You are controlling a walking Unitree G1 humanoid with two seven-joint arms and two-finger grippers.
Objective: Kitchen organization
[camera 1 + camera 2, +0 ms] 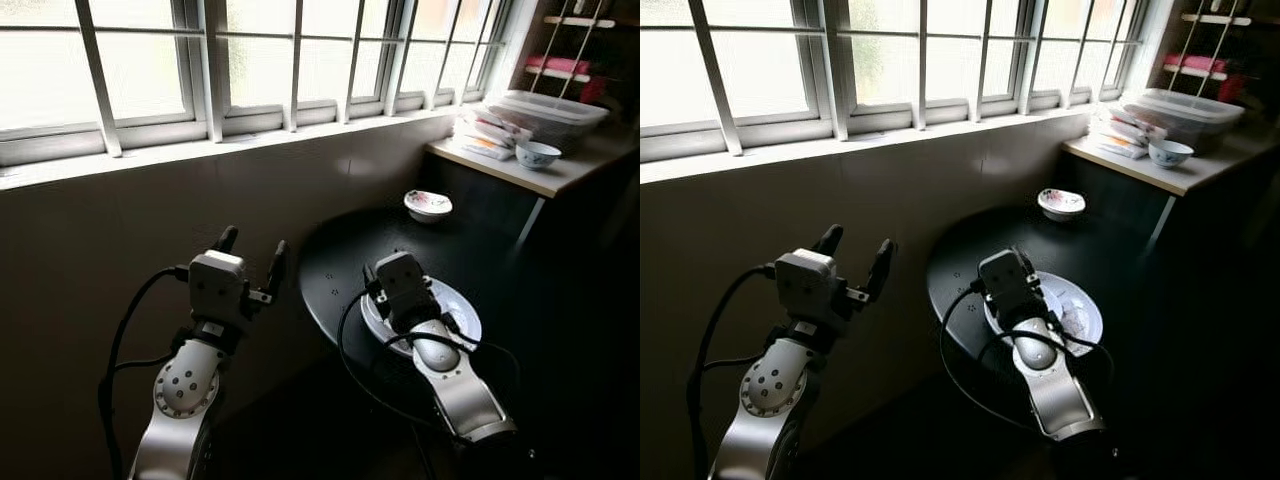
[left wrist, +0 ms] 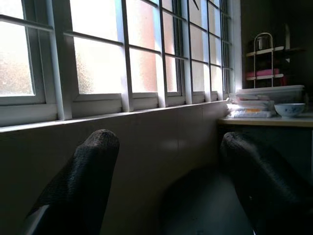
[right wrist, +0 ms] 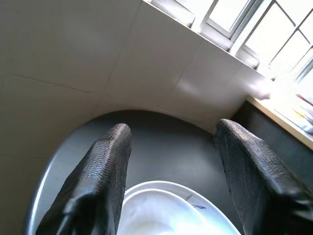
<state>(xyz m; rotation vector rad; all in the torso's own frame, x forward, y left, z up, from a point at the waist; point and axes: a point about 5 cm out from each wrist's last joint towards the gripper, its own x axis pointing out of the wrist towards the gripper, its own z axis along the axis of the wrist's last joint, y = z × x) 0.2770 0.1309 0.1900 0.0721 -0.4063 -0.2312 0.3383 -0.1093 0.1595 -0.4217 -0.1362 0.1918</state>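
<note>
A white plate (image 1: pixel 463 311) lies on the near part of a round black table (image 1: pixel 335 250). My right gripper (image 3: pixel 173 129) hovers well above the plate's (image 3: pixel 166 210) near-left rim, open, with nothing between its fingers. A small patterned bowl (image 1: pixel 428 204) rests at the table's far edge. My left gripper (image 1: pixel 252 252) is raised to the left of the table, in front of the tiled wall, open and empty; its black fingers (image 2: pixel 83 181) point toward the window.
A wall with a barred window (image 1: pixel 250 70) runs along the left and back. A light counter (image 1: pixel 540 178) at the back right carries a blue-and-white bowl (image 1: pixel 538 154), stacked packets (image 1: pixel 488 135) and a clear plastic container (image 1: pixel 555 112). A wire rack (image 1: pixel 570 50) stands behind it.
</note>
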